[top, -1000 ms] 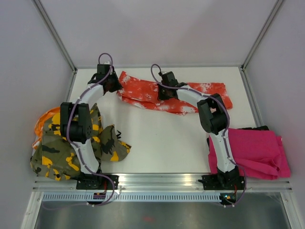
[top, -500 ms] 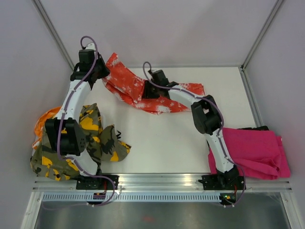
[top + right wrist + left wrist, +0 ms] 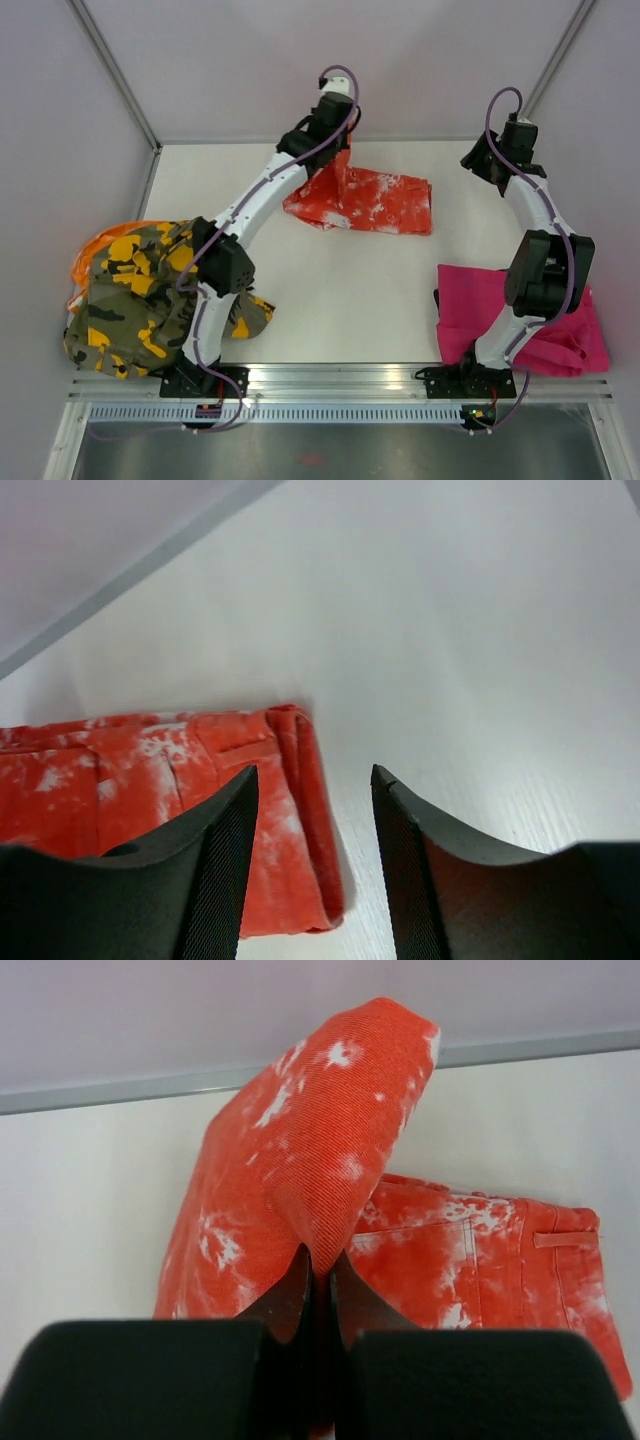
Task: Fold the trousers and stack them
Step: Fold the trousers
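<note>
Bright, even light throws soft shadows beside the orange-red trousers (image 3: 180, 810); the right tool (image 3: 312, 780) looks slightly blurred.

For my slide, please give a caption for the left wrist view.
Left gripper pinches a raised fold of the orange-red trousers above the table.

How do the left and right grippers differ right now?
The left gripper has its jaws shut on a fold of the orange-red trousers and holds it up off the table. The right gripper has its jaws open and empty.
The left gripper is over the trousers at the far middle. The right gripper is at the far right, off the cloth, over bare table.
Both are raised at the table's far side.
</note>
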You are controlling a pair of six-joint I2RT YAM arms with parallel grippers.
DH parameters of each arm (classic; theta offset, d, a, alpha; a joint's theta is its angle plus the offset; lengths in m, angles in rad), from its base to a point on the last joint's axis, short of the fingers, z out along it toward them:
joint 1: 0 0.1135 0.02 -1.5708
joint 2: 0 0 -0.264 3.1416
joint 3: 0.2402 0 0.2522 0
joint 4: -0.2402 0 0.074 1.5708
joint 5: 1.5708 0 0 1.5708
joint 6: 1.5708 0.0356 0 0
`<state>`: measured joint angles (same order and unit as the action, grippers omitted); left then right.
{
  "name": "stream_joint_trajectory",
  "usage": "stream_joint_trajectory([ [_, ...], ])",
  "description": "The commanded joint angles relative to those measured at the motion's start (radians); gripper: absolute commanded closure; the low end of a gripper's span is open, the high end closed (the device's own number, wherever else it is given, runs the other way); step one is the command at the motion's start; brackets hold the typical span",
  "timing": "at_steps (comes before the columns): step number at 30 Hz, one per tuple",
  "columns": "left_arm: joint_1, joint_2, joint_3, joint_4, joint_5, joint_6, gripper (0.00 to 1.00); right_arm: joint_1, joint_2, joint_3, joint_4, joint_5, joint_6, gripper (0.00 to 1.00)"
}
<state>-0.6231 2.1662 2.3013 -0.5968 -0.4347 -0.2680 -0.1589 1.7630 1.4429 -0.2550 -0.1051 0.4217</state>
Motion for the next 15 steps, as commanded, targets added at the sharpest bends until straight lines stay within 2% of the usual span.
stream_joint_trajectory([
  [1,-0.090,0.127,0.141,-0.026,-0.225,0.024,0.98,-0.034,0.015,-0.032,-0.021,-0.004,-0.011,0.44],
  [3,-0.168,0.226,0.197,0.034,-0.364,0.088,0.98,-0.047,0.012,-0.042,-0.013,-0.016,-0.001,0.44],
  [5,-0.214,0.282,0.216,0.107,-0.455,0.244,0.98,-0.056,-0.006,-0.062,0.006,-0.060,0.008,0.44],
  [6,-0.257,0.303,0.218,0.202,-0.528,0.315,0.98,-0.056,-0.017,-0.103,0.022,-0.076,0.014,0.44],
  [8,-0.315,0.348,0.219,0.328,-0.562,0.478,0.98,-0.057,-0.069,-0.183,0.078,-0.116,0.041,0.44],
  [15,-0.429,0.400,0.219,0.486,-0.393,0.509,0.98,-0.070,-0.099,-0.256,0.157,-0.217,0.089,0.43],
])
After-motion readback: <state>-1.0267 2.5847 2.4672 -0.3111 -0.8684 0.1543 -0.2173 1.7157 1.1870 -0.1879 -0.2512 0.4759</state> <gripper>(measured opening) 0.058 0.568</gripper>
